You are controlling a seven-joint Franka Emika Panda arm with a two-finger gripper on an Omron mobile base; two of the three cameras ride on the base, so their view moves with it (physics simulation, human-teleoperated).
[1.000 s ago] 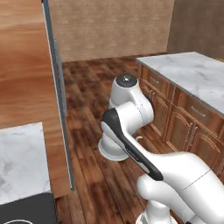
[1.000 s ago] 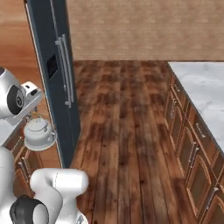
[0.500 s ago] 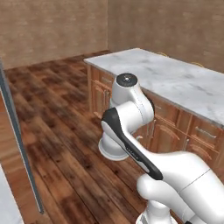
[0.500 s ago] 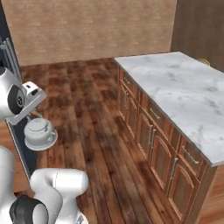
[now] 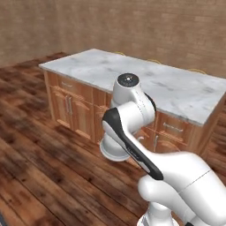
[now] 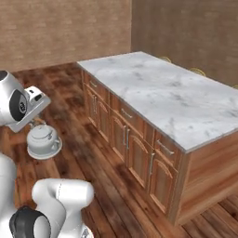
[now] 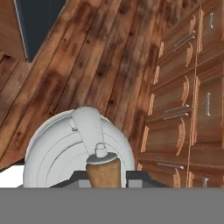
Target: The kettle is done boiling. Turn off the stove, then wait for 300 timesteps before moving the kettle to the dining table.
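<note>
Kettle (image 6: 42, 141) hangs above floorboards (image 6: 93, 158) beside dining table (image 6: 176, 100)

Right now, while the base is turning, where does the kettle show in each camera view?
Left base view: kettle low at centre, mostly behind the arm.
Right base view: kettle at left, hanging above the floor.
Hand view: kettle at bottom, seen from above.
Shared landmark: the dining table.

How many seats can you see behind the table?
3 seat tops peek over the table's far edge: one near the left end, one midway, one toward the right. Others may be hidden.
</note>
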